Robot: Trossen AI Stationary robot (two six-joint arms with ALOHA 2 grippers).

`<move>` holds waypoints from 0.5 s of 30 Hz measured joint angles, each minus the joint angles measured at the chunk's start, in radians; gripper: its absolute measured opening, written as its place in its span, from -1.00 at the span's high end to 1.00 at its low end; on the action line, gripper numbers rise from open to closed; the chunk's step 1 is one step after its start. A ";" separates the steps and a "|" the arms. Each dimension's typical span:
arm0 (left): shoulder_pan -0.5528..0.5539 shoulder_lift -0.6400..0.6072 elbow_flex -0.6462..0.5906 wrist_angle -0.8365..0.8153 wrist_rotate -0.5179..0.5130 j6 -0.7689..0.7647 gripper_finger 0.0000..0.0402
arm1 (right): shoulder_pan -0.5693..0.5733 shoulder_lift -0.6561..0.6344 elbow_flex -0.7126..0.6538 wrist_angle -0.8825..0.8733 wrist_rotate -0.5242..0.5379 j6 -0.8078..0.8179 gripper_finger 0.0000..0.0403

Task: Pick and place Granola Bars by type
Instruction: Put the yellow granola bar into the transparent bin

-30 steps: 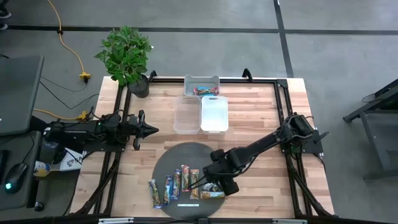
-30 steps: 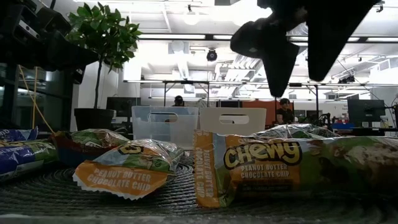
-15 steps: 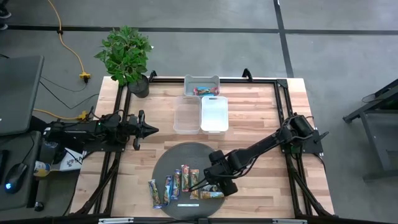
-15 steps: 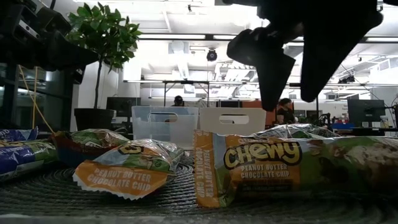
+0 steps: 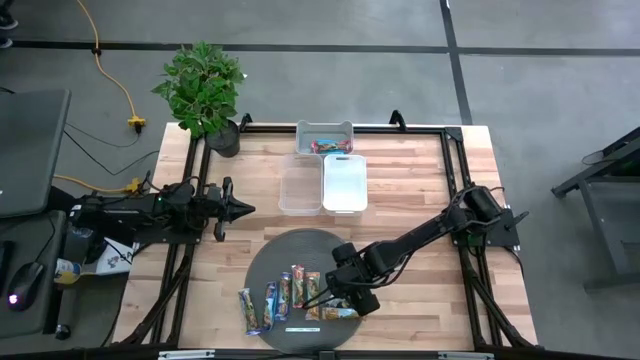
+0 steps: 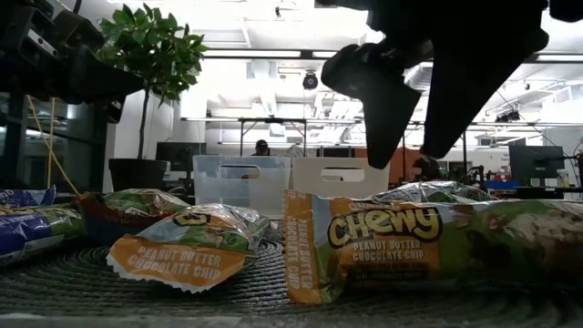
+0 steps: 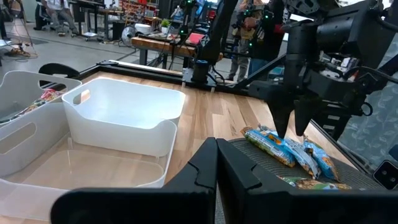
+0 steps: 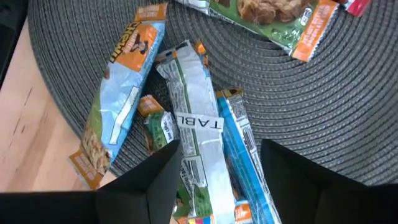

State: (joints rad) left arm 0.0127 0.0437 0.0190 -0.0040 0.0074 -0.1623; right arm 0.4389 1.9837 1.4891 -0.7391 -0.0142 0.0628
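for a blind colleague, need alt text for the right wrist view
The right gripper, jaws open, hangs above a heap of granola bars on a dark woven round mat. A silver-backed bar lies between the jaws, blue and orange-edged ones beside it.

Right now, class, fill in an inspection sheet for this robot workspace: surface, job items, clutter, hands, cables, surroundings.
Surface: wooden table with a round dark woven mat at its front.
Job's things: granola bars lie in a row on the mat; one bar sits in the far bin.
Clutter: clear bin and white bin, both empty; white label strip.
Hands: right hand open above the bars at the row's right end; left hand shut, parked at the left edge.
Cables: yellow cable on the floor.
Surroundings: potted plant at the table's far-left corner; people far behind.
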 joint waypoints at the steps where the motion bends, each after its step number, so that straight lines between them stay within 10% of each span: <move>1: 0.000 0.000 0.000 0.000 0.000 0.000 1.00 | 0.000 0.001 0.000 0.000 0.000 -0.001 -0.02; 15: 0.000 0.000 0.000 0.000 0.000 0.000 1.00 | 0.007 0.033 0.000 0.016 -0.043 -0.013 -0.02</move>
State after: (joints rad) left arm 0.0126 0.0433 0.0189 -0.0040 0.0074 -0.1623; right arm 0.4457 2.0163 1.4895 -0.7229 -0.0574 0.0500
